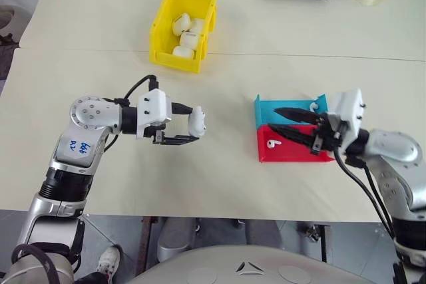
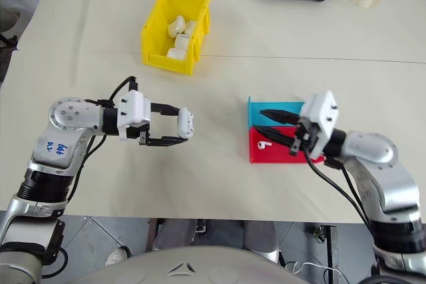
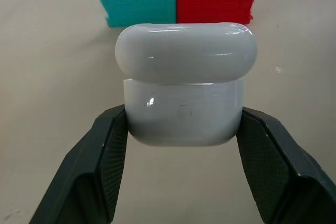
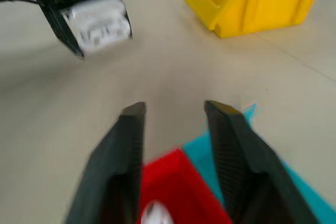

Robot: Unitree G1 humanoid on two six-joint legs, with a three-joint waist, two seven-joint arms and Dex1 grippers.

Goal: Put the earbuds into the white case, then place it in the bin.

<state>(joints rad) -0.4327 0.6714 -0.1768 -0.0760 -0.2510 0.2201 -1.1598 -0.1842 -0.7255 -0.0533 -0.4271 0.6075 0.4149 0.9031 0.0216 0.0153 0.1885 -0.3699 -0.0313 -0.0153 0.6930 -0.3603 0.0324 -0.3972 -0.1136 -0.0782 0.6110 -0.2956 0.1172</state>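
- The white case (image 1: 196, 122) is held in the left gripper (image 1: 188, 125), left of centre in the left eye view, above the bare table (image 1: 219, 184); its lid is seen lifted in the left wrist view.
- The left jaws are closed on the lower body of the case, one finger on each narrow side.
- The right gripper (image 1: 287, 125) is seen over the red tray (image 1: 266, 154) and the blue tray (image 1: 261, 112), at the right of the frame; its jaws are parted a little and nothing is seen between them.
- One earbud (image 1: 273, 143) is seen in the red tray — small, white and glossy.
- The bin (image 1: 166, 54) stands at the upper left; white cases already lie in it.
- The earbud is judged light, hard and slippery; a pinch across its rounded head seems safest — the stem could twist out.
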